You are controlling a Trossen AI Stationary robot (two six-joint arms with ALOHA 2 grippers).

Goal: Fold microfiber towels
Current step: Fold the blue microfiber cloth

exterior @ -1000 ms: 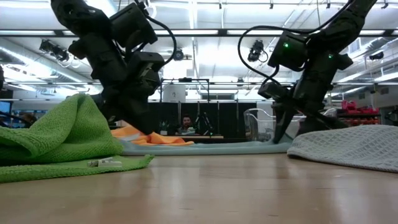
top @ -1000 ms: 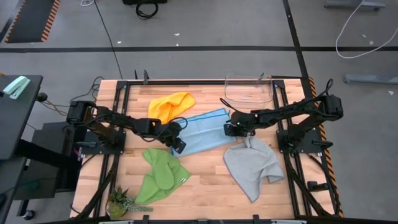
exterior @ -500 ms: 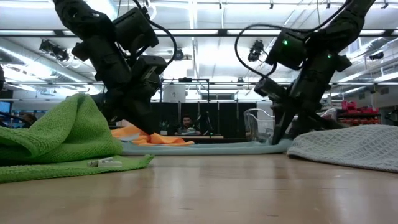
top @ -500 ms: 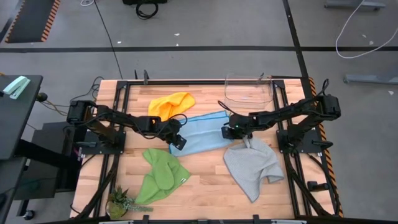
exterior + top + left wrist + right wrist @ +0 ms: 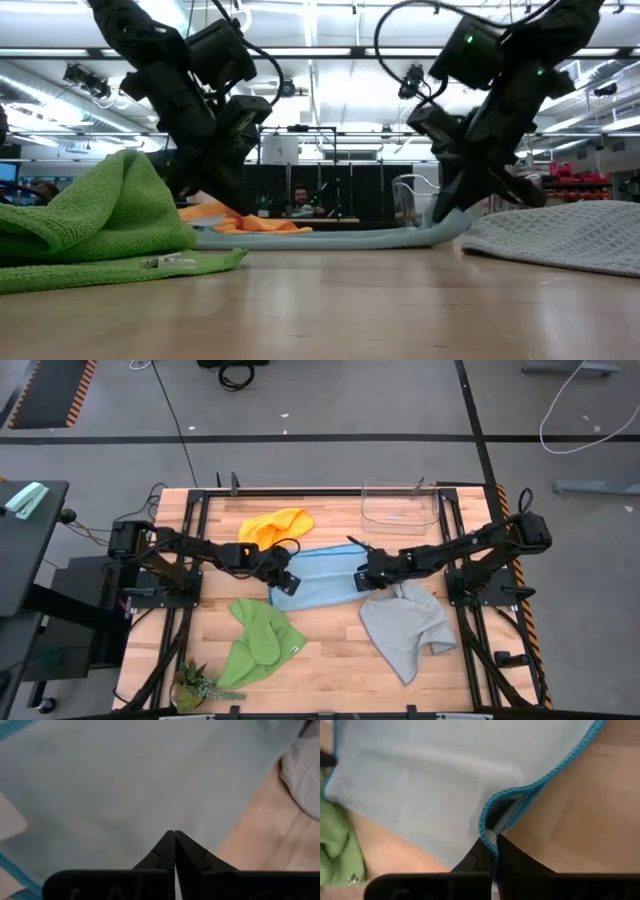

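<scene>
On the wooden table (image 5: pixel 330 650), the light blue towel (image 5: pixel 322 570) was pinched at one edge by the closed right tool, while the closed left tool (image 5: pixel 283 581) was empty above it.

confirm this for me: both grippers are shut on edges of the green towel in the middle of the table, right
Not the green one. The right gripper is shut on an edge of the light blue towel, and the left gripper is shut on nothing above it; the green towel lies untouched nearer the table's front.

Left pincer (image 5: pixel 287 581) and right pincer (image 5: pixel 361 579) both clamped.
</scene>
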